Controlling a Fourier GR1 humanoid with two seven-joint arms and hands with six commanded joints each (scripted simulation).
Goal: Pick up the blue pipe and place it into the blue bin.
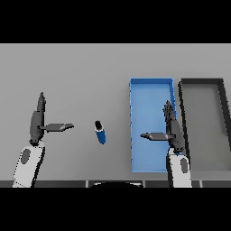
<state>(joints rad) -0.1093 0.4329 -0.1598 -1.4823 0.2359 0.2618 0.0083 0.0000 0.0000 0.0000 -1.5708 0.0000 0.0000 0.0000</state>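
Observation:
A short blue pipe (100, 132) with a dark end lies on the grey table, between my two hands. To its right stands the blue bin (151, 97), a long shallow tray with nothing inside. My right hand (173, 131) hovers over the bin's right side, fingers straight and thumb stretched out to the left, holding nothing. My left hand (37, 122) is at the left of the table, fingers straight and thumb pointing towards the pipe, a hand's width away from it.
A dark grey bin (225, 113) stands right of the blue bin, their long sides close together. Bare grey table (81, 72) spreads behind and left of the pipe.

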